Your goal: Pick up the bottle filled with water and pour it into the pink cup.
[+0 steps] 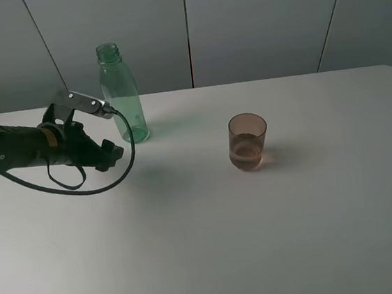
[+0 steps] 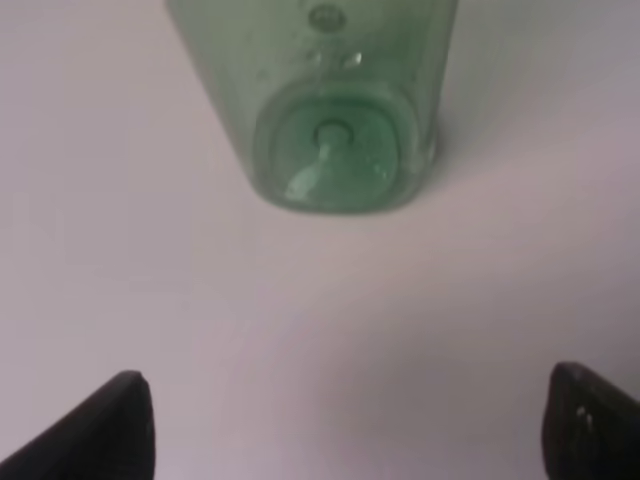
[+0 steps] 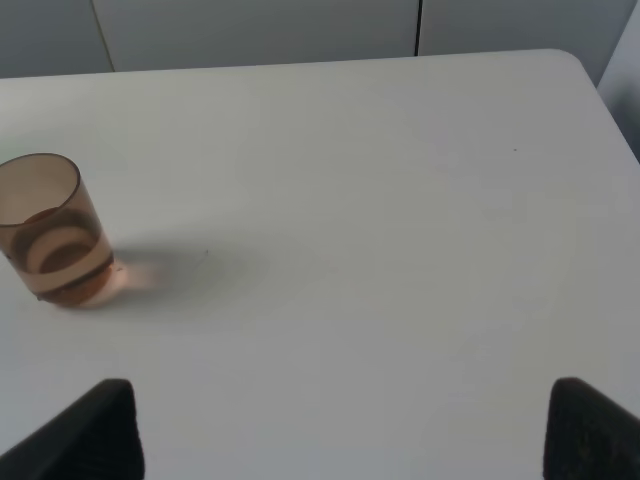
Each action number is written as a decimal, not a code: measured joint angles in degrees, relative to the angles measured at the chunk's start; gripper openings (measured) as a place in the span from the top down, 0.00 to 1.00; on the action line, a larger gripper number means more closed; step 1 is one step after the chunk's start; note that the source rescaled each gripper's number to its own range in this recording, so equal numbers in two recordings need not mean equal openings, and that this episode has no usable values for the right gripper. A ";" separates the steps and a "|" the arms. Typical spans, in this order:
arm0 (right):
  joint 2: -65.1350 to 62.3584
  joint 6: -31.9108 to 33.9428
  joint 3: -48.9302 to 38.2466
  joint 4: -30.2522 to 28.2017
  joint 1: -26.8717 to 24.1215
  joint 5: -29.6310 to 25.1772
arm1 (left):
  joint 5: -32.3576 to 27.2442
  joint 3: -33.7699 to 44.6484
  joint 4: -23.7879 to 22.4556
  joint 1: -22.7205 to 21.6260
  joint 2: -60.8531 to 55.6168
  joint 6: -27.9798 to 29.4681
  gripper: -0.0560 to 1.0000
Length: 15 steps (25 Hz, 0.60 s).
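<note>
The bottle (image 1: 121,91) is green, see-through and capless, standing upright on the white table (image 1: 206,244) at the back left. Its base (image 2: 335,150) fills the middle of the left wrist view. My left gripper (image 1: 111,156) (image 2: 345,425) hovers just short of the bottle on its near left side, open, with only bare table between its fingertips. The pink cup (image 1: 248,141) (image 3: 55,230) stands upright near the table's middle, with a pale band of liquid low inside. My right gripper (image 3: 345,430) is open and empty, well off to the cup's right.
A grey panelled wall (image 1: 253,21) runs behind the table's far edge. A black cable (image 1: 81,190) loops from the left wrist back along the arm. The table's right corner (image 3: 575,60) shows in the right wrist view. The right arm is outside the exterior view.
</note>
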State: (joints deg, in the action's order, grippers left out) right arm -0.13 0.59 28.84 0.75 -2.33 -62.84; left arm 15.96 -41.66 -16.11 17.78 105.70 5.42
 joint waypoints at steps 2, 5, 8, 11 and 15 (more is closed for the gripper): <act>0.00 0.00 0.00 0.00 0.00 0.00 | -7.75 -0.28 0.00 -0.53 -5.59 -1.35 0.03; 0.00 0.00 0.00 0.00 0.00 0.00 | -16.61 -2.41 0.12 -2.38 -12.18 -2.48 0.03; 0.00 0.00 0.00 0.00 0.00 0.00 | -22.32 -3.78 1.27 -4.85 -17.34 -2.85 0.03; 0.00 0.00 0.00 0.00 0.00 0.00 | -25.39 -4.05 4.11 -7.61 -22.01 -4.70 0.03; 0.00 0.00 0.00 0.00 0.00 0.00 | -28.33 -4.05 10.72 -9.53 -28.08 -10.26 0.03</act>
State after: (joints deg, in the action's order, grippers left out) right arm -0.13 0.59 28.84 0.75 -2.33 -62.84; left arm -12.37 -45.71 -5.39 8.25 77.62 -4.84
